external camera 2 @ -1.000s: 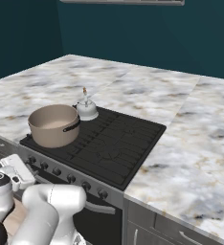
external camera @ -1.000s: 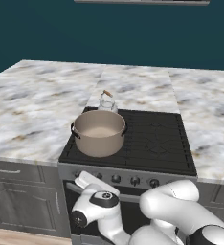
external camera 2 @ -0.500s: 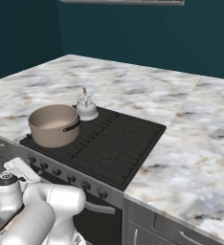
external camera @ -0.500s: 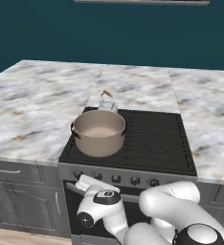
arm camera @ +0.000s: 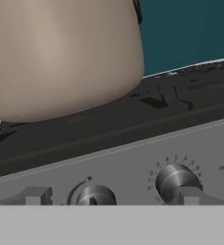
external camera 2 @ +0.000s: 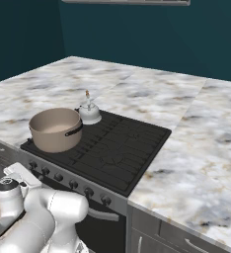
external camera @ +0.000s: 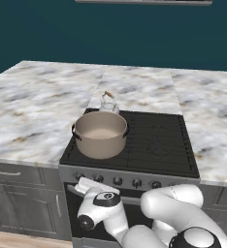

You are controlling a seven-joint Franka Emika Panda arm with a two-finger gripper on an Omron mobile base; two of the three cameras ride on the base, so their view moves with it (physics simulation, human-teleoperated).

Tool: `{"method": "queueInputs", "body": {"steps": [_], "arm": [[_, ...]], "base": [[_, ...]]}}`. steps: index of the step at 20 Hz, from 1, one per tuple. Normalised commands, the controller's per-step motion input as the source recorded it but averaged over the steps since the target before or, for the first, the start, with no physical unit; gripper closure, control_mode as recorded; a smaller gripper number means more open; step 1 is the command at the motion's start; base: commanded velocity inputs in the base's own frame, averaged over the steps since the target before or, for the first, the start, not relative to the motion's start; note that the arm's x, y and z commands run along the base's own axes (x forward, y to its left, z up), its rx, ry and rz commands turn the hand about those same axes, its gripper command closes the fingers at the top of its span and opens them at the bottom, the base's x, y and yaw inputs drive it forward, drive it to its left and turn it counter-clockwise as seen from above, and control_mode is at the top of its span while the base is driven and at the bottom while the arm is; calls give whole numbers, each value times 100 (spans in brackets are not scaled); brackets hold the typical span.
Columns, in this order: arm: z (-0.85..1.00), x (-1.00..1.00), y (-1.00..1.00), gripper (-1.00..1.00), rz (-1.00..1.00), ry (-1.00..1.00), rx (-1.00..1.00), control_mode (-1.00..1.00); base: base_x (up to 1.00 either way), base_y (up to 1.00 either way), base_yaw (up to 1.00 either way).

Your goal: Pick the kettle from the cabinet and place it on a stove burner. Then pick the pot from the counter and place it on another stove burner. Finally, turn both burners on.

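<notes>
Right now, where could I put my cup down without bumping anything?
The marble counter left of the stove is bare, and so is the stretch on its right. The right burners are bare too. It is crowded at the stove's left side, where the pot sits with the kettle just behind.

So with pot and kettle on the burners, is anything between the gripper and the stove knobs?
Nothing visible. In the hand view the gripper faces the knob on the stove's front panel, with open space between the fingertips and it. The pot sits above on the grate.
</notes>
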Motion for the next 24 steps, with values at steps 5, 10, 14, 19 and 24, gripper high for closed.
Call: {"method": "queueInputs", "body": {"steps": [5, 10, 14, 19, 24], "arm": [[-6, 13, 0, -100, 0, -1, -1, -100], [-16, 7, 0, -100, 0, -2, -2, -100], [-16, 3, 0, -100, 0, -2, -2, -100], [-13, 6, 0, -100, 0, -1, -2, -100], [-15, 17, 0, -100, 0, 0, -2, -100]], "base": [[0, 0, 0], [0, 0, 0], [0, 0, 0], [0, 0, 0], [0, 0, 0]]}}
